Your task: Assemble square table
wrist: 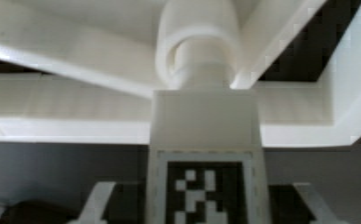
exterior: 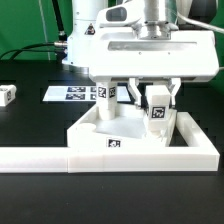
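While the gripper (exterior: 158,98) hangs over the square tabletop (exterior: 85,131), its two fingers stand at a middling width, pressed against either side of one white leg (exterior: 158,116), so the claw is closed on that leg. In the exterior view the held leg is upright above the part of the square tabletop nearer the exterior view's right, its black-and-white tag facing the camera. The wrist view shows the same leg from close by, running straight away from the camera, its tagged face nearest and its round peg end up against the ribbed white face of the square tabletop, where two raised ridges meet; whether the peg sits inside a socket I cannot tell. A second leg (exterior: 104,97) stands upright on the square tabletop toward the exterior view's left, just beside the gripper's nearer finger and apart from the held leg. The square tabletop itself lies flat on the black table, tucked against the L-shaped barrier (exterior: 30,156), which runs along its front edge and up its side on the exterior view's right. Behind the square tabletop, toward the exterior view's left, lies the marker board (exterior: 72,93), and well beyond that, at the picture's edge, rests a loose leg (exterior: 7,95).
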Controlling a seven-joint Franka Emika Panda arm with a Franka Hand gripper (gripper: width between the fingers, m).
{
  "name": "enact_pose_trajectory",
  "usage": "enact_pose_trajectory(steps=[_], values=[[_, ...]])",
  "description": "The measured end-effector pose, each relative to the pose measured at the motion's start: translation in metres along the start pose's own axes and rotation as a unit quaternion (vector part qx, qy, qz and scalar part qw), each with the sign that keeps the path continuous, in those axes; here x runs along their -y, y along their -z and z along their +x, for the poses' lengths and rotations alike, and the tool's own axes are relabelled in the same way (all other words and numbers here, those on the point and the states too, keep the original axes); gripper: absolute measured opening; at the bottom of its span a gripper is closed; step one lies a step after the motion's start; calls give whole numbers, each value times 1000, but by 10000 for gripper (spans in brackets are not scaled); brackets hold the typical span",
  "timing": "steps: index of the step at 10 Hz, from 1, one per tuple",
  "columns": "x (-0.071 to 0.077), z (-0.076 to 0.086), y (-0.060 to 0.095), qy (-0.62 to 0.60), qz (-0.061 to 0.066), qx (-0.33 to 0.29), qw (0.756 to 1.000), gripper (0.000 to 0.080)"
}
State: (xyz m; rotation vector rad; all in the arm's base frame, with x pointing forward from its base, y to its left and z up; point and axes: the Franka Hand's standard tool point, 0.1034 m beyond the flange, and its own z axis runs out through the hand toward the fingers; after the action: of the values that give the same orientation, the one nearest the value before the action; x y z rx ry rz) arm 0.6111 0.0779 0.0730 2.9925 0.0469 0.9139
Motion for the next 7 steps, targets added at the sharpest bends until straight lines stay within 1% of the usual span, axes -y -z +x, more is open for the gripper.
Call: enact_pose_trajectory(steps=[2,6,7], values=[[4,-3,-1,3,1,1,1000,290],[5,-9,3,-7,-3,-11,1000,290],[6,-10,3,-7,-1,-7,1000,290]])
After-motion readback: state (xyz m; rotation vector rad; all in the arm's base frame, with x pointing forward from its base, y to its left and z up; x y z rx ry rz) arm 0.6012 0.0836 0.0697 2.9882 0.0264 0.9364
